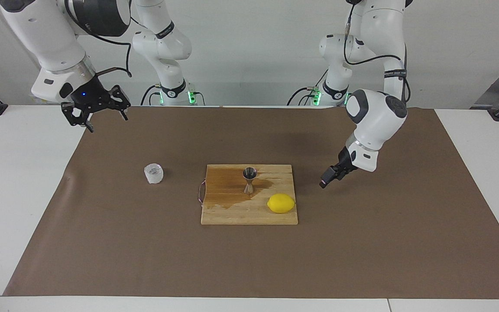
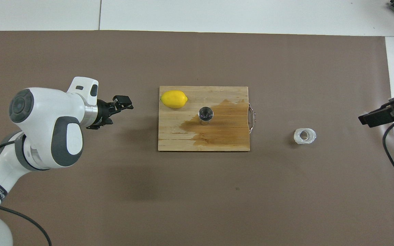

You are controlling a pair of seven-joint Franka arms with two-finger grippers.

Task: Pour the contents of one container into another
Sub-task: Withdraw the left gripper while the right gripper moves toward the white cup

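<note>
Plastic cup (image 1: 153,173) sitting upright, jigger (image 1: 249,180) standing on wet board (image 1: 232,214); left tool (image 1: 326,178) and right tool (image 1: 95,110) both hanging open, empty; pour looking done.

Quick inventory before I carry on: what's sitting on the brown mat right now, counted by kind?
Plastic cup: 1
Steel jigger: 1, upright on the board
Lemon: 1, on the board
Wooden cutting board: 1, part of it darkened by a wet stain
Total: 4
</note>
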